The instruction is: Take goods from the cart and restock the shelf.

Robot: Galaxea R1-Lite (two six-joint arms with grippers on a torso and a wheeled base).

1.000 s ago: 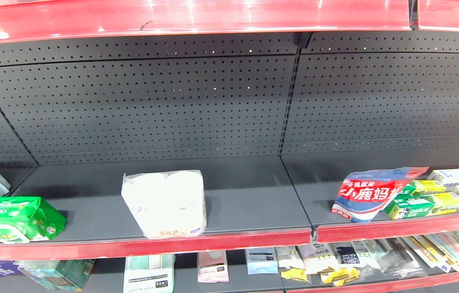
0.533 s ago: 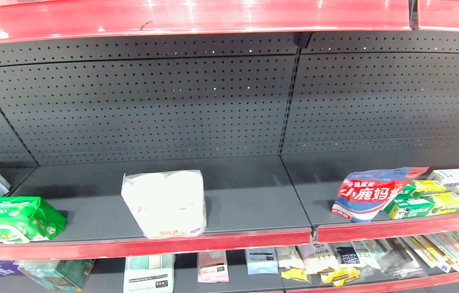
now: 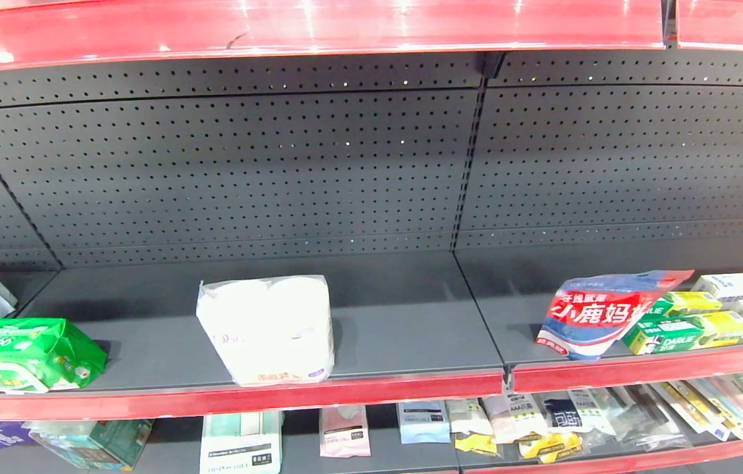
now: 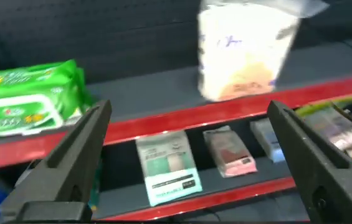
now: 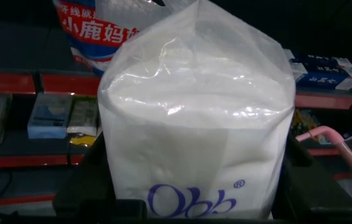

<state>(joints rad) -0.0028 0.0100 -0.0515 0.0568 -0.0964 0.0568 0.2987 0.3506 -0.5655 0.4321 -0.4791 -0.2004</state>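
Observation:
A white plastic-wrapped pack of paper rolls (image 5: 194,118) stands upright between the dark fingers (image 5: 79,180) of my right gripper (image 5: 191,186), which is shut on it in front of the shelf. A matching white pack (image 3: 267,329) stands near the front edge of the middle shelf board (image 3: 404,329), and the same pack (image 4: 244,53) lies beyond my left gripper (image 4: 189,109). That gripper is open with nothing between its wide-spread fingers (image 4: 79,149), level with the red shelf edge (image 4: 163,121).
A green wipes pack (image 3: 19,354) lies at the shelf's left. A red-and-blue pouch (image 3: 598,315) and toothpaste boxes (image 3: 690,329) sit at the right. The lower shelf holds several small packets (image 3: 424,421). Bare board lies between the white pack and the pouch.

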